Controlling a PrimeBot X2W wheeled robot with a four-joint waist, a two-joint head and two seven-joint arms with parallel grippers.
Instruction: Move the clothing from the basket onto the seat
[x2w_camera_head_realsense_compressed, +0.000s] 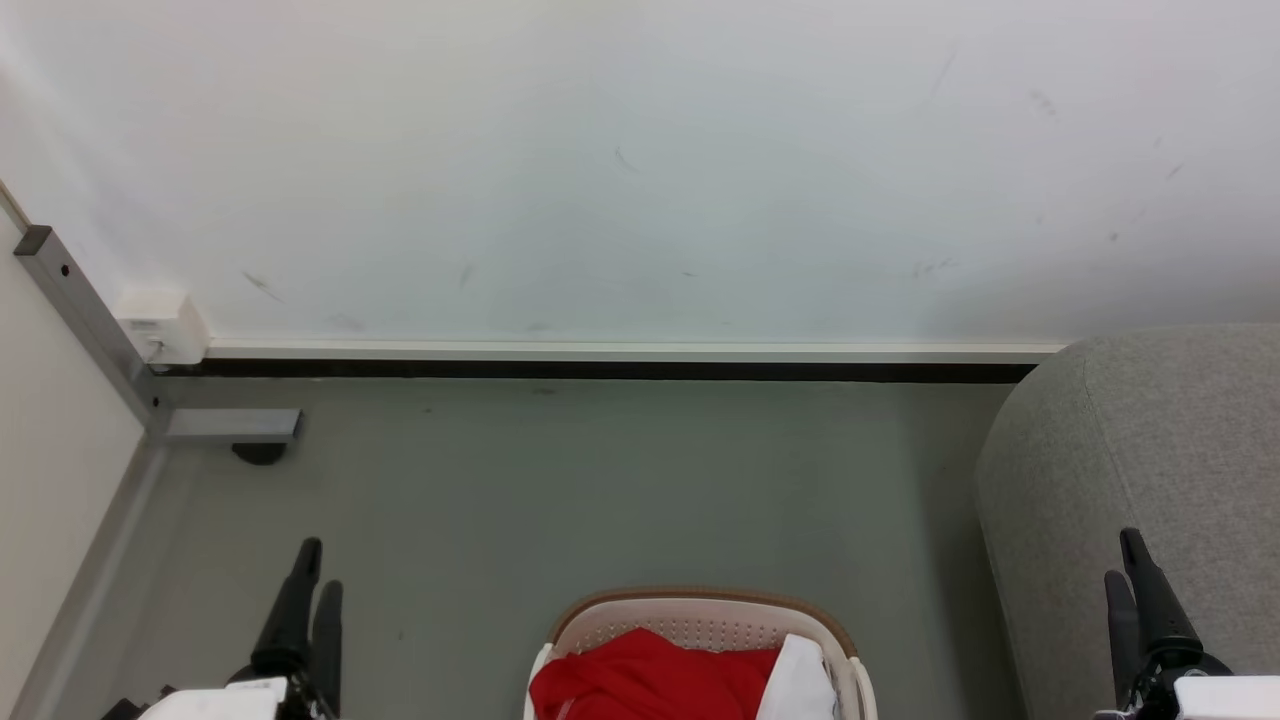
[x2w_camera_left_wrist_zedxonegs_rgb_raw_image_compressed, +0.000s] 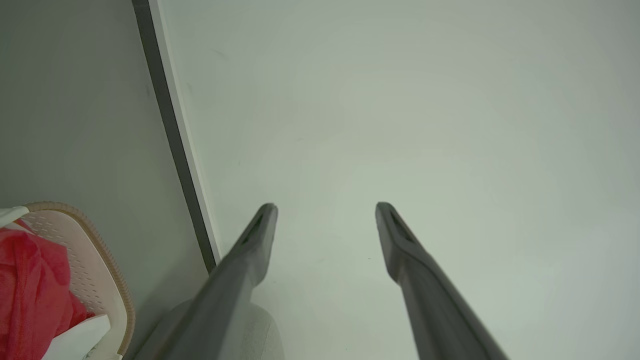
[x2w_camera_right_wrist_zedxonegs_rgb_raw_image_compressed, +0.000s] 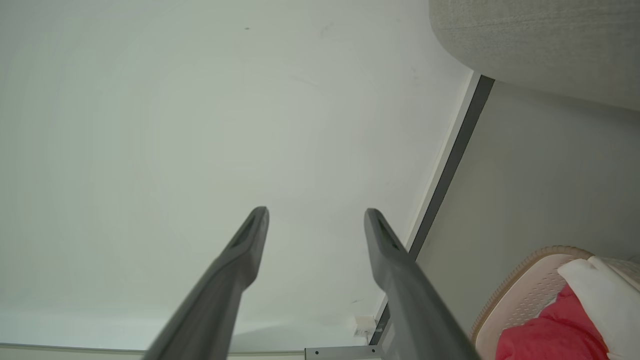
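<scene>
Red cloth (x2w_camera_head_realsense_compressed: 650, 680) lies heaped in the white basket (x2w_camera_head_realsense_compressed: 700, 598), which stands on the floor (x2w_camera_head_realsense_compressed: 600, 480) right in front of me. The grey seat (x2w_camera_head_realsense_compressed: 1150, 450) is off to my right, near the basket but not touching it. My left hand (x2w_camera_head_realsense_compressed: 320, 568) and my right hand (x2w_camera_head_realsense_compressed: 1121, 557) are both spread wide and hold nothing. They hang on either side of the basket, apart from the cloth.

I think the cloth is soft, light and floppy. It will sag and trail when I lift it, and it could catch on the basket. I would pinch a thick fold at the top of the heap, not a thin edge. One white thing (x2w_camera_head_realsense_compressed: 800, 680) sits beside the red, and I cannot tell what it is.
</scene>
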